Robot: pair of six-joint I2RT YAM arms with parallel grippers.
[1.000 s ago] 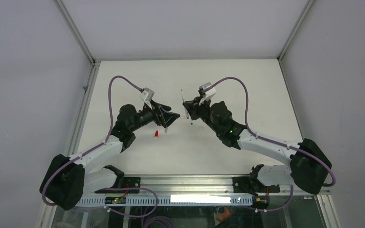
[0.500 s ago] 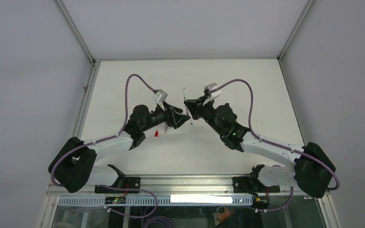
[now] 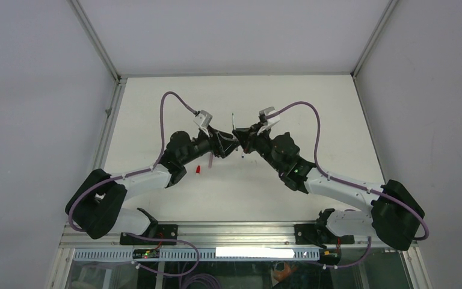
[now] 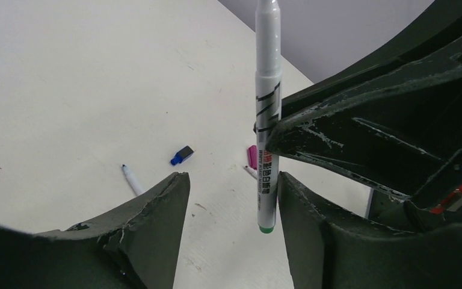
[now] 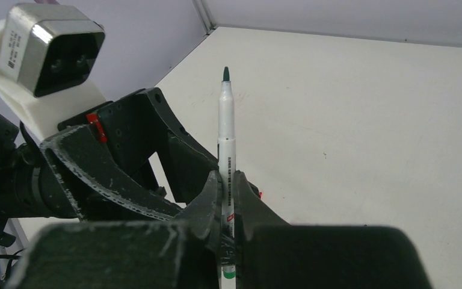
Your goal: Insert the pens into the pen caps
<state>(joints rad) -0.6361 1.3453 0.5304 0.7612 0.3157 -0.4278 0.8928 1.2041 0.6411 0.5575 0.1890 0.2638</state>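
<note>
1. Red pen cap point(image 3: 198, 170): one, lying on the table point(image 3: 156, 108) on the near side of the left arm's wrist. Nothing touches it.
2. Left wrist view, on the tabletop: two loose white pens point(image 4: 131, 179) lying flat, the right one partly hidden. Right of the left one sits one blue pen cap point(image 4: 182, 155), apart from the pens. Further right is one magenta piece point(image 4: 252, 156), half hidden; I cannot tell whether it is a pen or a cap.
3. Left gripper point(image 4: 233, 180): jaws spread, grasping nothing. The butt end of the held pen hangs in the gap, close to one finger; contact is unclear.
4. Green-tipped pen point(image 5: 227, 138): one, white barrel, upright, clear of the table, mid-table between the two arms.
5. Right gripper point(image 5: 227, 180): clenched on the green-tipped pen's lower barrel, with the tip pointing up in its own view.
</note>
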